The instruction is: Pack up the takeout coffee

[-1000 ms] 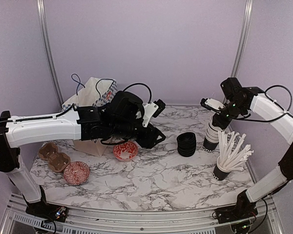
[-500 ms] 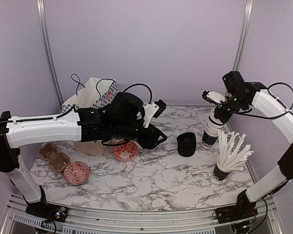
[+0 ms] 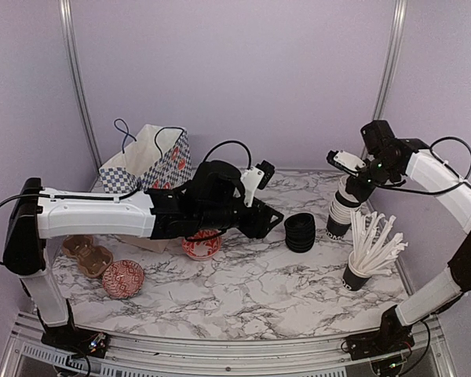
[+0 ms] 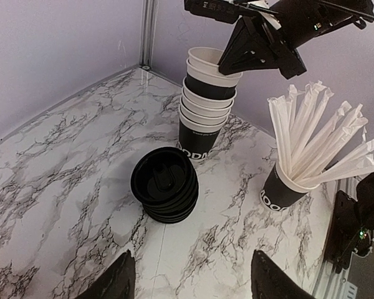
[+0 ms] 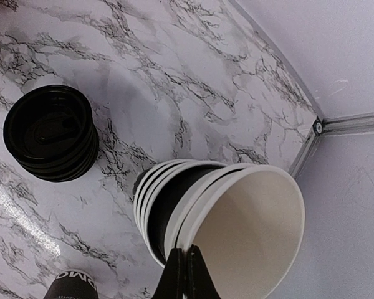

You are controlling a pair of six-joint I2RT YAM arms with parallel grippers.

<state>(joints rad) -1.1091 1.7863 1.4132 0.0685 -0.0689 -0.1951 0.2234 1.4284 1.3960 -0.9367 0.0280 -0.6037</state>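
on your left, the checked bag (image 3: pixel 145 161) is standing open at the back of the marble table (image 3: pixel 243 290), probably waiting for the finished drinks. your left gripper (image 4: pixel 190 277) is hovering well above the table with its fingers partly open and nothing between them. it is looking down on the stack of lids (image 4: pixel 165 187), which suggests you are lining up a lid pick. just right of the lids, the stack of cups (image 4: pixel 202 124) is standing upright. your right gripper (image 5: pixel 186 274) is pinching the rim of the top cup (image 5: pixel 249 230), fingers pressed together on the thin wall, tilting it so one cup separates. the cup of straws (image 4: pixel 280 193) is sitting nearby, outside this job.
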